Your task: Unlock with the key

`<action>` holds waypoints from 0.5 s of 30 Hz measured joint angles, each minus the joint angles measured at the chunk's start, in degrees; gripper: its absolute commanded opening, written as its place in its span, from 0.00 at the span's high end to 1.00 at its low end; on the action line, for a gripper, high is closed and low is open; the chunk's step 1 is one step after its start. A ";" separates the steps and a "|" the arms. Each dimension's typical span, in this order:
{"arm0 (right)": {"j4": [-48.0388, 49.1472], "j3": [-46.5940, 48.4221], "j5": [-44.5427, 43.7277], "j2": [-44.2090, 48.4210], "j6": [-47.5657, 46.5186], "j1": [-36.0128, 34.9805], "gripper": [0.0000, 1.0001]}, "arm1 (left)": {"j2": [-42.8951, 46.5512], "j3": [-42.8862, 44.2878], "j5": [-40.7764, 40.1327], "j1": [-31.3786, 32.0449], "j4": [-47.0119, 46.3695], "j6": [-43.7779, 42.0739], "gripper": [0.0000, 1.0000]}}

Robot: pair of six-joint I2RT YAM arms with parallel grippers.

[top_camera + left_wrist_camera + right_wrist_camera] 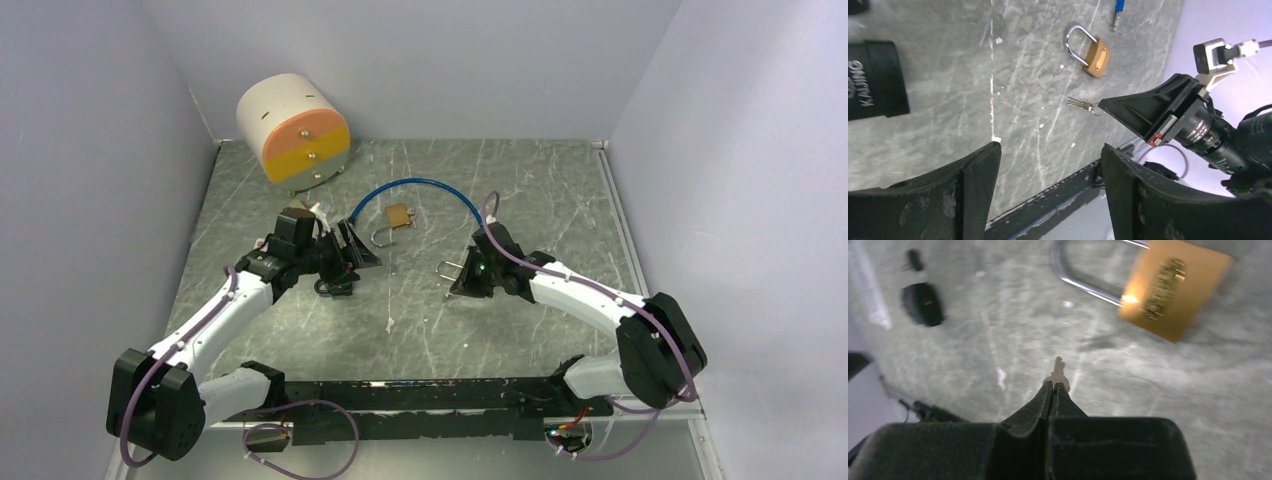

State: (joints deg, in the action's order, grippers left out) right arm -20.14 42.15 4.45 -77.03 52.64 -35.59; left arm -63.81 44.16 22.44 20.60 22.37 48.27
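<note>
I'm watching the right hand [1054, 386] pinching a small silver key [1058, 369] between fingers pressed tight together, with the blade poking out just past the tips. Ahead of it, a brass padlock with a silver shackle [1173, 290] is lying flat on the grey marbled worktop [520, 330], near the key but apart from it. The left hand [1050, 147] is hovering at the padlock's other side, fingers spread wide and gripping nothing. A thin blue cable [415, 185] is arching just behind the padlock. A white drum with an orange and yellow face [292, 125] is sitting in the far left corner.
</note>
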 measured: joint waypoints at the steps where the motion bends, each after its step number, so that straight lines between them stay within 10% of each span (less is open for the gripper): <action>1: 1.66 0.00 1.44 0.59 -1.22 0.00 1.00 | -0.04 -1.20 0.79 0.00 -1.53 2.43 0.22; 15: 20.52 4.28 21.31 1.38 -6.25 -0.31 1.00 | -3.50 -7.23 8.15 0.02 -15.34 44.06 0.10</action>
State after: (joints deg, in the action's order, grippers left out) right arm 0.38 46.44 25.76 -75.66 46.39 -35.90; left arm -67.31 36.93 30.59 20.62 7.03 92.33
